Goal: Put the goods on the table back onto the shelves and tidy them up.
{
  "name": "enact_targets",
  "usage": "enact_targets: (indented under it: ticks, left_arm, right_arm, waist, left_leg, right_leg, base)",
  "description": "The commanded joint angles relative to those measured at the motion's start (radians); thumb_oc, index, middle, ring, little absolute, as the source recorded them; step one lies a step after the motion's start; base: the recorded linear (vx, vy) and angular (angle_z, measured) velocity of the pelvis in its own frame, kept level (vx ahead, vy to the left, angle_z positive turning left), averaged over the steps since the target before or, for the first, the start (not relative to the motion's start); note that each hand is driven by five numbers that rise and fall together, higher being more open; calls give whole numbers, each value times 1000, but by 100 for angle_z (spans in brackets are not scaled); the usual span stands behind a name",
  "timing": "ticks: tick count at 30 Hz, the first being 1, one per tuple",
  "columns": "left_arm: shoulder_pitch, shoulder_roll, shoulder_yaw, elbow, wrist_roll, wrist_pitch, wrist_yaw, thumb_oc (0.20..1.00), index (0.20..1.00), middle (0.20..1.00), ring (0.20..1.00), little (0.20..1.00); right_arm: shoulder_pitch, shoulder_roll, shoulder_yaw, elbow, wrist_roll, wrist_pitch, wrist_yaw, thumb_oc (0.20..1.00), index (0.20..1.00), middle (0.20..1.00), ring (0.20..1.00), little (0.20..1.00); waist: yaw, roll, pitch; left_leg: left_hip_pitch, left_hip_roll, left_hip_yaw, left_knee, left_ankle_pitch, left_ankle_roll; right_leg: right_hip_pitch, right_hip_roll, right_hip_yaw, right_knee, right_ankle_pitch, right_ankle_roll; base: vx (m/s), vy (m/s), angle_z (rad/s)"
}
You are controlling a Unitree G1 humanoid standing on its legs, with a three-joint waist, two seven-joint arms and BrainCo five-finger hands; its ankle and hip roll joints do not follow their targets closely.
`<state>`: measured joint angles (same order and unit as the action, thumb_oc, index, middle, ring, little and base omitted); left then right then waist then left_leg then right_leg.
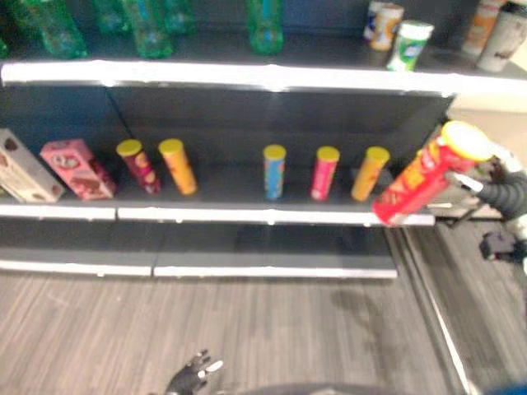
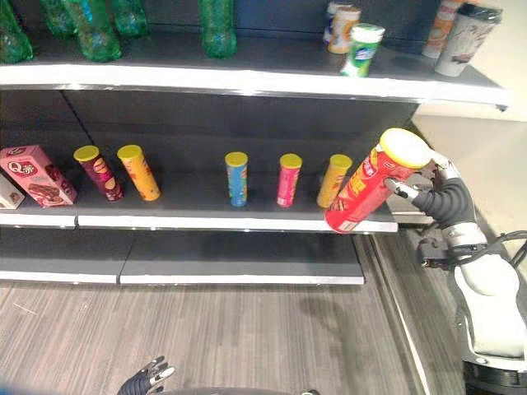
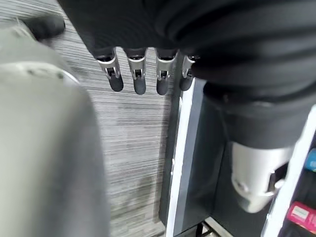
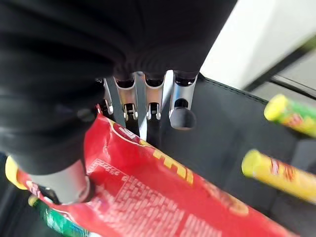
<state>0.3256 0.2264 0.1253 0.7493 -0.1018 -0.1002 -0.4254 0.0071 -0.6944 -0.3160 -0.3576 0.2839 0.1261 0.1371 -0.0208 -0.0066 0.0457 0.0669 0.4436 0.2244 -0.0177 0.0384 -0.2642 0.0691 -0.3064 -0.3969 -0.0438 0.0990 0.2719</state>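
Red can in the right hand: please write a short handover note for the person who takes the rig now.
Right hand: shut on the red can, tilted, base at the right end of the middle shelf.
Left hand: low over the floor, fingers relaxed, holding nothing.
Done: six smaller cans stand on that shelf, the orange can nearest.
Left: stand the red can upright beside it, then release.

Bright overhead light, glare on shelf edge (image 1: 247, 76) — soft blur, wrist views defocused up close
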Motion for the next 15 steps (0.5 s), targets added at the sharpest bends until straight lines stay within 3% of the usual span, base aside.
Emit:
enact_targets:
  ticks: [1, 2, 3, 4, 5, 6, 8, 10, 11, 12, 13, 15]
  left_arm:
    - [-12, 125, -15, -47, -15, -14, 9, 1000, 1000, 1000, 1000, 1000]
    - [-13, 127, -21, -59, -15, -14, 6, 1000, 1000, 1000, 1000, 1000]
    - [-14, 147, -25, -82, -13, -15, -4, 1000, 1000, 1000, 1000, 1000]
    - [-14, 156, -13, -92, -22, -16, 0, 1000, 1000, 1000, 1000, 1000]
    - [-16, 164, 27, -87, -49, -18, 0, 1000, 1000, 1000, 1000, 1000]
    - [-16, 164, 28, -87, -49, -18, 0, 1000, 1000, 1000, 1000, 1000]
    - [4, 162, 54, -84, -53, -23, 0, 1000, 1000, 1000, 1000, 1000]
    - [25, 163, 62, -84, -41, -27, -2, 1000, 1000, 1000, 1000, 1000]
    - [34, 158, 64, -82, -39, -27, -3, 1000, 1000, 1000, 1000, 1000]
    - [47, 139, 61, -75, -36, -29, -3, 1000, 1000, 1000, 1000, 1000]
    - [36, 133, 52, -66, -33, -27, -3, 1000, 1000, 1000, 1000, 1000]
    - [29, 123, 41, -54, -18, -26, 0, 1000, 1000, 1000, 1000, 1000]
  right_arm:
    - [-63, 9, -77, -120, -6, -77, -18, 200, 200, 200, 200, 200]
    - [-68, 13, -73, -116, -9, -71, -18, 200, 200, 200, 200, 200]
    - [-79, 10, -61, -113, -16, -66, -15, 200, 200, 200, 200, 200]
    - [-97, 11, -41, -114, -23, -67, -15, 200, 200, 200, 200, 200]
    - [-126, 29, 8, -101, -12, -69, -13, 200, 200, 200, 200, 200]
    - [-127, 29, 8, -100, -12, -69, -13, 200, 200, 200, 200, 200]
    - [-155, 26, 48, -84, -15, -72, -14, 200, 200, 200, 200, 200]
    - [-149, 29, 47, -77, -15, -77, -20, 200, 200, 200, 200, 200]
    - [-139, 40, 41, -81, -9, -80, -19, 200, 200, 200, 200, 200]
    - [-108, 24, 21, -83, -25, -88, -26, 200, 200, 200, 200, 200]
    - [-98, 18, 5, -89, -19, -83, -27, 200, 200, 200, 200, 200]
    - [-83, 7, -16, -109, -27, -77, -26, 200, 200, 200, 200, 200]
  waist:
    - [19, -74, 7]
    - [24, -74, 23]
    - [41, -69, 31]
    - [46, -65, 39]
    - [47, -53, 56]
    - [47, -54, 54]
    - [62, -59, 62]
    - [77, -71, 63]
    - [77, -75, 60]
    - [67, -83, 64]
    - [56, -83, 66]
    - [44, -79, 63]
  left_leg:
    - [0, -103, 21, 32, -66, 32]
    - [6, -158, 24, 9, -65, 61]
    - [21, -195, 61, -12, -61, 81]
    - [32, -224, 73, -52, -48, 106]
    - [30, -242, 115, -70, -50, 125]
    - [26, -243, 114, -70, -49, 125]
    - [20, -270, 143, -70, -58, 146]
    - [17, -299, 163, -70, -66, 166]
    - [18, -309, 156, -70, -67, 168]
    - [22, -332, 142, -70, -73, 170]
    - [17, -346, 126, -70, -72, 168]
    - [19, -356, 128, -70, -75, 169]
  right_leg:
    - [38, -172, 27, 28, 195, -10]
    - [-1, -214, 33, 37, 282, -10]
    - [-29, -239, -10, 61, 276, -27]
    - [-65, -229, -22, 117, 225, -50]
    - [-131, -152, -30, 234, 122, -72]
    - [-134, -153, -30, 233, 124, -73]
    - [-153, -67, -129, 292, 36, -92]
    - [-167, 16, -179, 328, -31, -104]
    - [-173, 51, -162, 305, -48, -114]
    - [-215, 143, -64, 234, -60, -143]
    - [-206, 176, -14, 163, -63, -172]
    - [-169, 185, 16, 98, -55, -184]
  base:
    - [95, 671, -11]
    - [-39, 527, 13]
    - [-59, 751, 8]
    - [-114, 902, -64]
    - [-91, 631, -88]
    - [-97, 545, -92]
    - [-76, 344, -28]
    - [-44, 298, -40]
    - [10, 210, -48]
    - [25, 160, -26]
    - [18, 115, -23]
    - [25, 74, 17]
